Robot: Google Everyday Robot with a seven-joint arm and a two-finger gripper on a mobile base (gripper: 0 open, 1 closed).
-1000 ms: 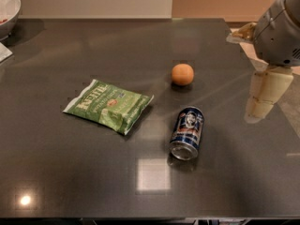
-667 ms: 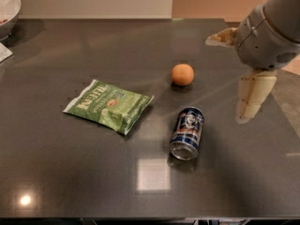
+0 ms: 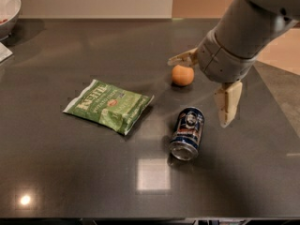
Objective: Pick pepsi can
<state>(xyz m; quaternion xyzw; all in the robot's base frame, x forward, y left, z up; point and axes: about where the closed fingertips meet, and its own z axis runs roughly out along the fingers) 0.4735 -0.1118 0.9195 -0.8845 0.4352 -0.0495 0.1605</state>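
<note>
On the dark table, camera view:

- Gripper: hangs over the table's right part, its two tan fingers spread wide with nothing between them; one points down, the other sideways.
- Pepsi can: lies on its side, silver end toward the camera, just beside the downward finger's tip on its picture-left, apart from it and outside the jaws.
- Orange: just under the sideways finger.
- Green chip bag: flat, well to the gripper's picture-left.
- Bowl: far corner, well apart.
</note>
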